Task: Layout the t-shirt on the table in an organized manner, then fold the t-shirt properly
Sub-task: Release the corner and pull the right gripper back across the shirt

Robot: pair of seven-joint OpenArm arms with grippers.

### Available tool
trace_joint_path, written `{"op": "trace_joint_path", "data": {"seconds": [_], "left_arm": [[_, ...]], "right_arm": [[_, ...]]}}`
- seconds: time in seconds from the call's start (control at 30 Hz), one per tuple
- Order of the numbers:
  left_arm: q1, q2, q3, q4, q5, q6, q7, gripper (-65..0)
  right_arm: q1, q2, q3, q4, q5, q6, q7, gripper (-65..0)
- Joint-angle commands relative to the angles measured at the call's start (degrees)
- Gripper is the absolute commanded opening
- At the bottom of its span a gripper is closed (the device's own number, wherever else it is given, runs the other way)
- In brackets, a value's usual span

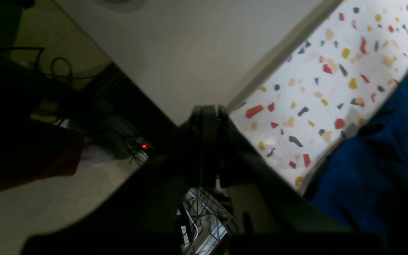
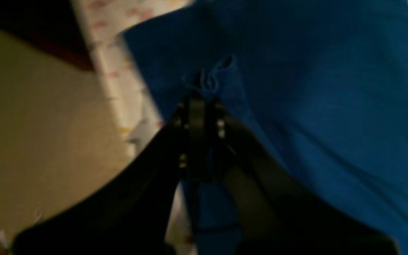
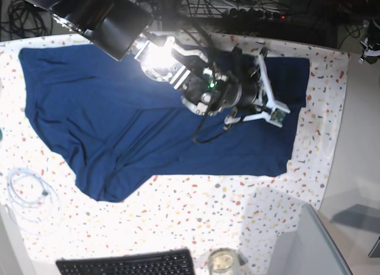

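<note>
The dark navy t-shirt (image 3: pixel 154 120) lies spread over most of the speckled table (image 3: pixel 237 209), with creases at its lower left. My right arm reaches across it to the right side. The right gripper (image 3: pixel 276 113) is shut on a small raised fold of the t-shirt (image 2: pixel 213 76) near the garment's edge, and its fingertips (image 2: pixel 195 102) are pressed together. In the left wrist view the left gripper (image 1: pixel 207 110) is shut with nothing in it, beside the table edge (image 1: pixel 278 53). The t-shirt (image 1: pixel 384 159) lies off to its right. I cannot find the left gripper in the base view.
A black keyboard (image 3: pixel 127 264) and a glass jar (image 3: pixel 222 262) sit at the near edge. A coil of white cable (image 3: pixel 27 195) lies at the left and a grey panel (image 3: pixel 314 245) at the lower right. Cables and a wire basket (image 1: pixel 207 219) hang below the table.
</note>
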Motion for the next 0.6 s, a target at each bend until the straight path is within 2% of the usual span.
{"op": "trace_joint_path", "data": {"seconds": [0.0, 0.03, 0.07, 0.2, 0.27, 0.3, 0.37, 0.43, 0.47, 0.5, 0.57], "left_arm": [[0.2, -1.1, -0.3, 0.9, -0.8, -0.2, -1.1, -65.0], [0.2, -1.1, -0.3, 0.9, -0.8, -0.2, -1.1, -65.0], [0.2, -1.1, -0.3, 0.9, -0.8, -0.2, -1.1, -65.0], [0.1, -1.1, -0.2, 0.9, -0.8, -0.2, -1.1, -65.0], [0.1, -1.1, -0.1, 0.9, -0.8, -0.2, -1.1, -65.0], [-0.1, -1.1, -0.1, 0.9, -0.8, -0.2, -1.1, -65.0], [-0.9, -1.1, -0.1, 0.9, -0.8, -0.2, -1.1, -65.0], [-1.2, -0.9, -0.1, 1.0, -0.8, -0.2, -1.1, -65.0], [-1.3, -0.9, 0.0, 1.0, -0.8, -0.2, -1.1, -65.0], [-1.4, -0.8, 0.3, 1.0, -0.8, -0.2, -1.1, -65.0], [-1.4, -1.0, 2.2, 1.0, -0.8, -0.2, -1.1, -65.0]], "right_arm": [[1.1, -0.9, 0.3, 1.0, 0.5, 0.2, 2.6, -63.5], [1.0, -0.9, 0.3, 1.0, 0.5, 0.2, 3.7, -61.2], [1.0, -0.9, -0.1, 1.0, 0.5, 0.2, 4.5, -56.1], [1.3, -0.9, -2.9, 1.9, 0.3, 0.1, 4.9, -23.1], [1.3, -0.5, -3.2, 4.3, 0.1, 0.1, 4.8, -12.2], [1.1, -0.1, -3.2, 6.0, 0.1, 0.1, 4.6, -10.4], [1.0, 3.5, 0.2, 10.0, 0.1, 0.1, 2.4, -10.2], [-0.4, 6.5, 8.0, 14.1, 0.1, 0.0, -0.7, -10.2], [-1.2, 7.7, 14.1, 15.7, 0.1, 0.0, -2.0, -11.4], [-2.2, 8.7, 21.3, 16.7, 0.1, 0.0, -3.0, -14.6], [-2.8, 9.8, 33.8, 16.3, 0.1, 0.0, -3.7, -26.1]]}}
